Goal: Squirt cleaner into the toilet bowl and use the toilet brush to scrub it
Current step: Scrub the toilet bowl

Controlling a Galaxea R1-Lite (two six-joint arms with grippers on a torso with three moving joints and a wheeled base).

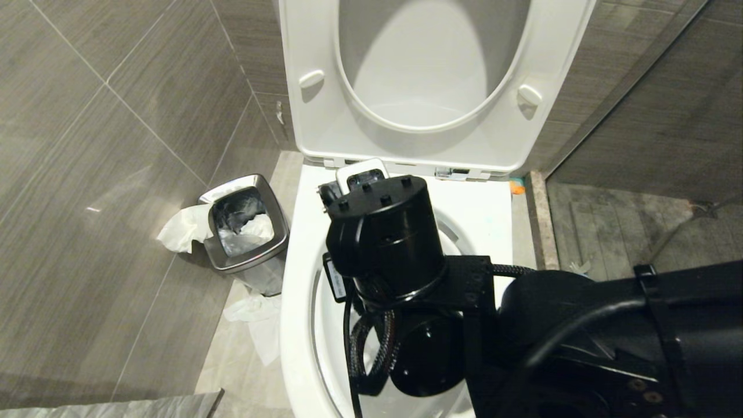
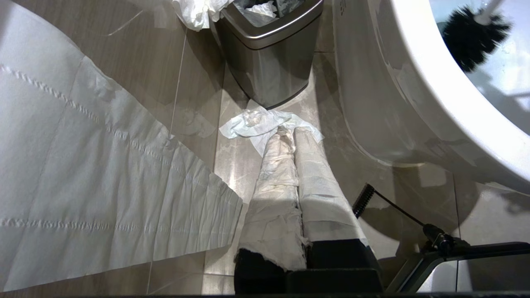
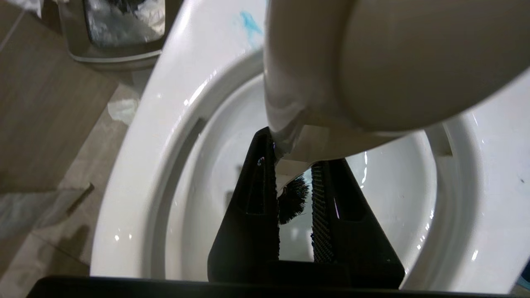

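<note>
A: Head view, near edge first. What's there?

B: Right arm (image 1: 580, 342) comes in from 4 o'clock, black wrist housing hanging over the toilet bowl (image 1: 299, 302). It covers most of the bowl opening.

A: Right gripper state?

B: Right gripper (image 3: 295, 182) is pinched narrow on the toilet brush (image 3: 331, 82). The wide white handle end fills the wrist view at 1 o'clock and the fingers (image 3: 256, 194) clamp it on both sides. Black bristle head (image 3: 293, 198) shows between the fingers, down inside the bowl.

A: Bristles touching porcelain?

B: Can't tell. The left wrist view also shows the bristle head (image 2: 472, 35) inside the rim, at 1 o'clock.

A: Left gripper?

B: Left gripper (image 2: 296, 134) is closed, holding nothing, its paper-wrapped fingers (image 2: 275, 182) pressed together. It points at the floor beside the bowl's outer wall, over a crumpled tissue (image 2: 256, 124).

A: Cleaner?

B: Small blue smear of cleaner (image 3: 249, 22) on the rim, at 11 o'clock in the right wrist view. Any inside the bowl, can't make out.

A: Farther out?

B: Chrome waste bin (image 1: 246, 232) at 9 o'clock of the bowl, just beside it, stuffed with tissue, more hanging over its edge. Paper sheet (image 2: 95, 178) is draped at 9 o'clock in the left wrist view. Far end, seat and lid (image 1: 429, 81) stand raised at 12 o'clock against the grey tile wall (image 1: 87, 116).
</note>
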